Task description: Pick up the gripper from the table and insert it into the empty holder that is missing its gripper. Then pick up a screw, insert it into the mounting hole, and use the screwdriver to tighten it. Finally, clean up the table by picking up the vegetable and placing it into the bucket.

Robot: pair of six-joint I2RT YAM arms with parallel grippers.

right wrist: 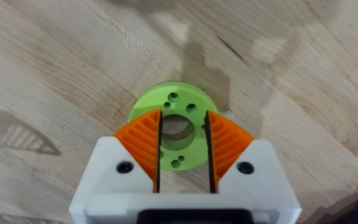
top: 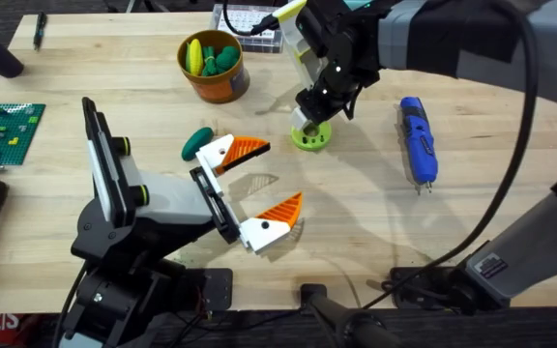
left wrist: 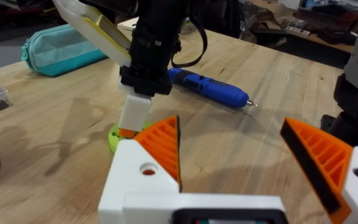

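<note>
The holder is the left arm's black-and-white hand body, and it carries both white fingers with orange pads. My left gripper stands wide open and holds nothing. The dark-green vegetable lies on the table just beside its far finger. My right gripper points straight down at a flat green disc, its fingers a narrow gap apart with the disc's centre hole between them. The blue screwdriver lies to the right of the disc. The orange bucket stands at the back. A loose gripper and a screw are out of view.
Yellow and lighter green toy vegetables sit in the bucket. A green brick plate lies at the left edge, a white box at the back, and a teal pouch beyond the disc. Bare wood lies between the disc and the front edge.
</note>
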